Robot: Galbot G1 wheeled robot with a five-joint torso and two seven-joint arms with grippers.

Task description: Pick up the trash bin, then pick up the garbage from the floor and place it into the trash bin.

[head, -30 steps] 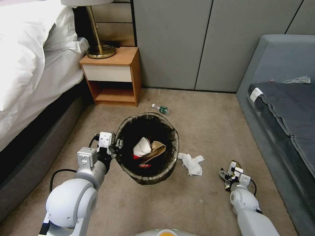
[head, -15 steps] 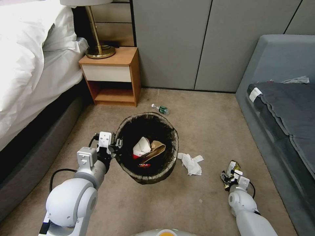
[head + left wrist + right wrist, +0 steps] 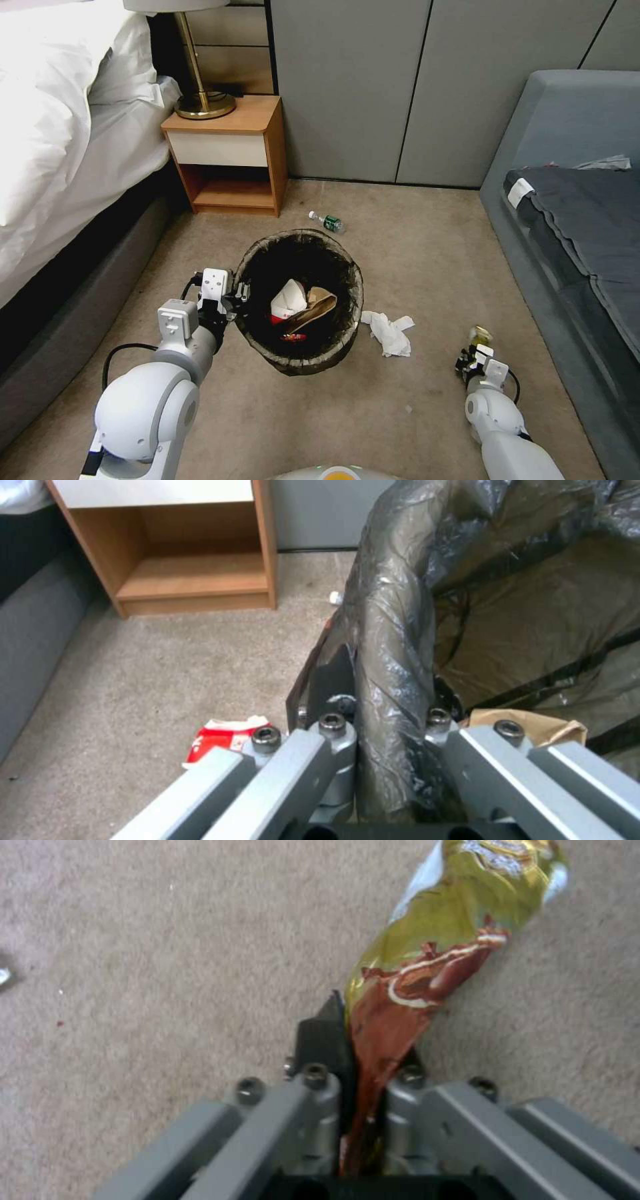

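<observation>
We are seeing the trash bin (image 3: 300, 301) sitting upright at the scene's centre, its dark liner folded over the rim and our left fingers (image 3: 333, 680) pinching that rim on its left side. Inside it a red-and-white carton (image 3: 288, 300) and a crumpled brown paper bag (image 3: 319, 305) are lying. A white tissue (image 3: 389, 332) is lying on the floor just right of the bin. A small green-labelled bottle (image 3: 327, 222) is lying beyond the bin. At the near right a gold-and-red snack wrapper (image 3: 427, 970) is being pinched between our right fingers (image 3: 320, 1040).
</observation>
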